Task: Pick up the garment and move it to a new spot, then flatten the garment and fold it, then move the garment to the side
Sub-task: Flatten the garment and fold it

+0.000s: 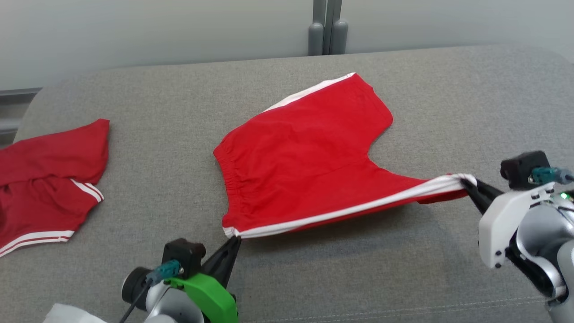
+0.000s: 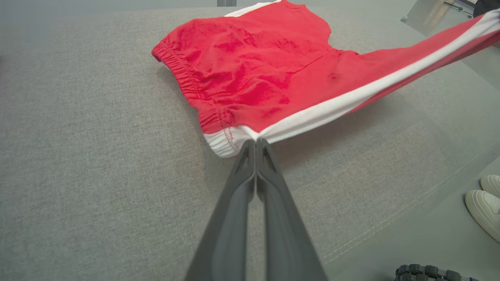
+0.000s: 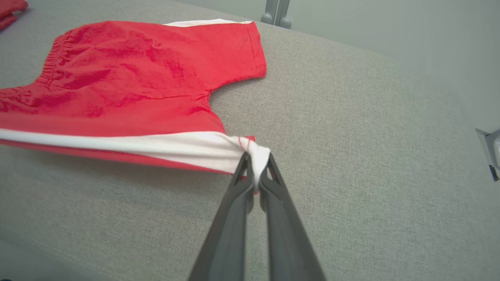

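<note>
The garment (image 1: 309,157) is a pair of bright red shorts with white side stripes, spread over the middle of the grey padded surface (image 1: 179,134). Its near edge is stretched taut and lifted between my two grippers. My left gripper (image 1: 235,240) is shut on the white waistband corner (image 2: 230,142) at the garment's near left. My right gripper (image 1: 471,183) is shut on the bunched white hem corner (image 3: 256,154) of the near leg, held a little above the surface. The far leg (image 3: 218,50) lies flat.
A second, darker red garment (image 1: 45,179) with white stripes lies crumpled at the surface's left edge. A grey post (image 1: 327,31) stands behind the far edge. A person's white shoes (image 2: 486,203) show on the floor beside the surface in the left wrist view.
</note>
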Controlling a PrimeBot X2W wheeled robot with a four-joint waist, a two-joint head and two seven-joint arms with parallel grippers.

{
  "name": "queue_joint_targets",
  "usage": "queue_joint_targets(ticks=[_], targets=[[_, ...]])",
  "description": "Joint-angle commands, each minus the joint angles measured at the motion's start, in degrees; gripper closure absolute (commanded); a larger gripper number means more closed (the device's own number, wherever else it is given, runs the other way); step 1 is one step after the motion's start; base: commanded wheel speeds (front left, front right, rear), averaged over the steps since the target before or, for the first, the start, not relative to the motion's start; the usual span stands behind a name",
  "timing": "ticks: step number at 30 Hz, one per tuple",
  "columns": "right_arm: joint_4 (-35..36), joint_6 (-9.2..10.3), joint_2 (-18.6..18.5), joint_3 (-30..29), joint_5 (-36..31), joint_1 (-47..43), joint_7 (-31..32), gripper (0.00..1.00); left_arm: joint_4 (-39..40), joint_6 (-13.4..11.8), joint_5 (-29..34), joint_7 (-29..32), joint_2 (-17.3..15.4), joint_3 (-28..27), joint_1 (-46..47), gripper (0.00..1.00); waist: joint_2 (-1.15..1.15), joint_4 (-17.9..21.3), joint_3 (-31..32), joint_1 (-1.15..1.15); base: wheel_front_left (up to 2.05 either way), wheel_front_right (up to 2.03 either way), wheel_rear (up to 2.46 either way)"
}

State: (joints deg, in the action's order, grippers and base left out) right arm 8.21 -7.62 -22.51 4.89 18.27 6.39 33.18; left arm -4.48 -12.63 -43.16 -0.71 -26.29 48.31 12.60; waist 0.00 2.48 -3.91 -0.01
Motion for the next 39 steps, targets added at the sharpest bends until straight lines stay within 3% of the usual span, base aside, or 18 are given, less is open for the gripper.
queue_joint_targets(ticks=[1,13,21,28,37,38,39], targets=[[-0.31,0.24,-1.46,0.18,-0.05,3.15,-0.26,1.00,-0.21,-0.29,0.53,0.48,-0.67,-0.60,2.58,1.00,0.00,-0.21,-2.07,0.01,0.00,0.00,0.00],[-14.95,0.18,-10.86,16.10,1.49,32.67,-1.40,1.00,-5.04,4.04,3.37,3.39,4.15,-1.79,21.59,1.00,0.00,-3.32,-14.22,0.01,0.00,0.00,0.00],[-26.00,0.18,-13.60,27.77,4.13,49.67,-4.78,1.00,-10.91,6.18,2.99,2.90,8.12,-3.41,31.46,1.00,0.00,-6.35,-19.62,0.01,0.00,0.00,0.00],[-34.38,0.18,-13.04,35.42,4.84,60.97,-8.37,1.00,-16.61,7.27,2.39,2.02,11.20,-5.05,38.28,1.00,0.00,-8.09,-22.73,0.01,0.00,0.00,0.00],[-44.88,0.18,-9.54,40.44,6.53,68.66,-12.21,1.00,-25.09,8.69,1.49,0.96,14.73,-5.80,43.98,1.00,0.00,-9.36,-24.76,0.01,0.00,0.00,0.00],[-45.91,0.18,-9.11,40.68,6.94,69.14,-12.77,0.90,-26.18,8.71,1.29,0.95,15.22,-5.87,44.34,0.71,0.00,-9.47,-24.96,0.01,0.00,0.00,0.00],[-46.94,0.18,-8.73,40.68,7.21,69.77,-13.62,0.35,-27.19,8.97,1.37,0.64,15.72,-5.84,44.90,0.05,0.00,-9.58,-25.26,0.01,0.00,0.00,0.00]])
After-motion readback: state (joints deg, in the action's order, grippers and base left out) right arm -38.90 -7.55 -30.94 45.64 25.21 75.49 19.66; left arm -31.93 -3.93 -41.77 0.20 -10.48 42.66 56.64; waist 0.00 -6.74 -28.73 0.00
